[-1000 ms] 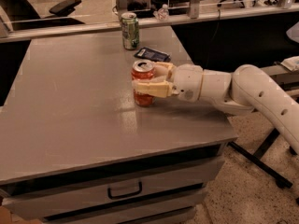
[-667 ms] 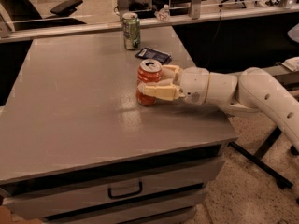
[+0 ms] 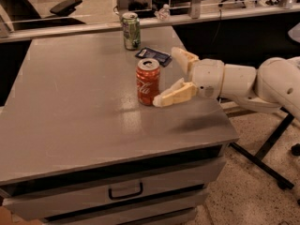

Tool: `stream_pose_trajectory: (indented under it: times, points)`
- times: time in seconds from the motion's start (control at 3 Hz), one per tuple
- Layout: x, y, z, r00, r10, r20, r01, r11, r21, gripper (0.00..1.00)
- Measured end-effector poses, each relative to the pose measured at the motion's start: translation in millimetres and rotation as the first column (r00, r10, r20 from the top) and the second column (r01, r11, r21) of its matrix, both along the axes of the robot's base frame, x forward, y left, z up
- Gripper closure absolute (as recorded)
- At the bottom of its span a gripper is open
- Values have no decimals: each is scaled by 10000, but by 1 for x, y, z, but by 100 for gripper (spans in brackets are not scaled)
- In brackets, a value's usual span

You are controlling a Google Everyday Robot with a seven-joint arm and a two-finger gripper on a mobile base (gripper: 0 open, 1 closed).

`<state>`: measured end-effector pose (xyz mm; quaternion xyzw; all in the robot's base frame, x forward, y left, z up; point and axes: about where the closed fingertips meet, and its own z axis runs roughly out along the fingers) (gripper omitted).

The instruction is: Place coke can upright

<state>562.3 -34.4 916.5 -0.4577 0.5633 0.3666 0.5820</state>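
Red coke can (image 3: 148, 82) stands upright on the grey table (image 3: 70, 116). I note my gripper (image 3: 166, 77) just beside it, above the tabletop, jaws spread open, holding nothing.

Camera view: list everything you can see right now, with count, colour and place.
coke can: one, red with silver top, upright on the table, right of centre
green can: one, green and white, upright at the table's far edge
packet: one, dark blue, flat on the table between the two cans
table: one, grey, fills the middle of the view
drawers: three, grey with a dark handle, under the tabletop at the front
chairs: two seen in part, black, on the floor beyond the table
stand legs: black, on the floor at right
arm: one, white, reaching in from the right
gripper: one, cream fingers, open, just right of the coke can
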Motion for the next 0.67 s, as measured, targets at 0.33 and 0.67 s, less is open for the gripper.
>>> stream_pose_trajectory:
  times: [0.33, 0.67]
  points:
    - [-11, -36, 33, 9955, -874, 372, 901, 9928, -785, 0]
    - [-11, -36, 33, 9955, -874, 372, 901, 9928, -785, 0]
